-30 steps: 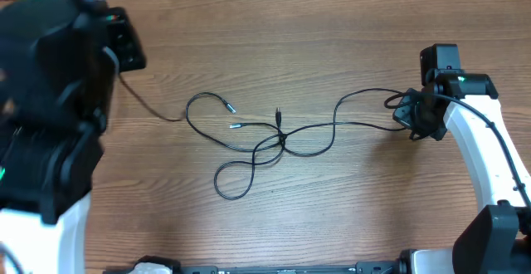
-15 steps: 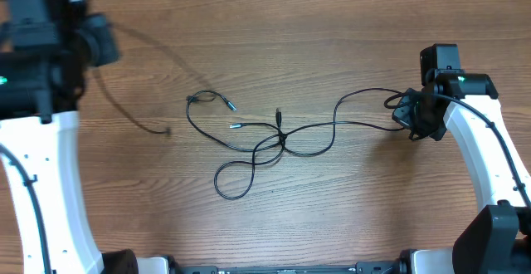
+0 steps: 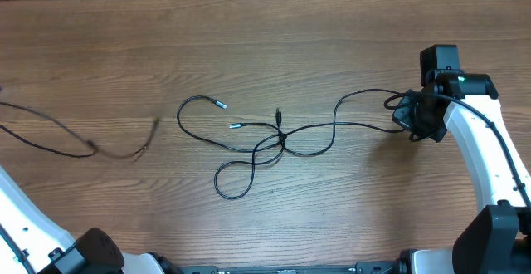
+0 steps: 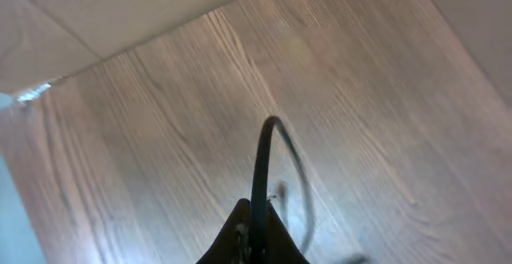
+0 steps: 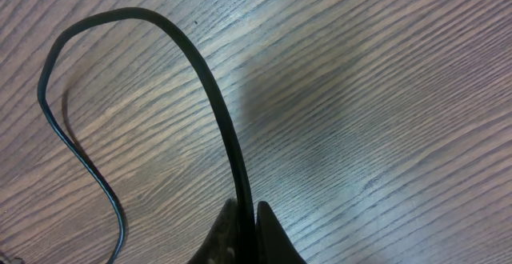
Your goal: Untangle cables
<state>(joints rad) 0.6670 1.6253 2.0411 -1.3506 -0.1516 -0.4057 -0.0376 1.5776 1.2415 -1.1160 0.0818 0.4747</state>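
Thin black cables (image 3: 280, 141) lie crossed in a knot at the table's middle, with loose loops and small metallic plug tips (image 3: 221, 105) spread around it. One separate cable (image 3: 91, 149) trails blurred across the left side and runs off the left edge. In the left wrist view my left gripper (image 4: 256, 232) is shut on a black cable (image 4: 261, 160) that arcs up above the wood; the gripper itself is outside the overhead view. My right gripper (image 3: 408, 112) sits at the right end of the tangle, shut on a cable (image 5: 216, 112) that curves away to the left.
The wooden table (image 3: 332, 41) ends at a pale far edge along the top. My right arm's white link (image 3: 481, 158) stands at the right, and a piece of the left arm (image 3: 21, 216) shows bottom left. Dark arm bases line the near edge.
My left arm has swung left out of the overhead view, dragging one cable out of the tangle to the left. The tangle's left loop shifted slightly. The right arm has not moved.
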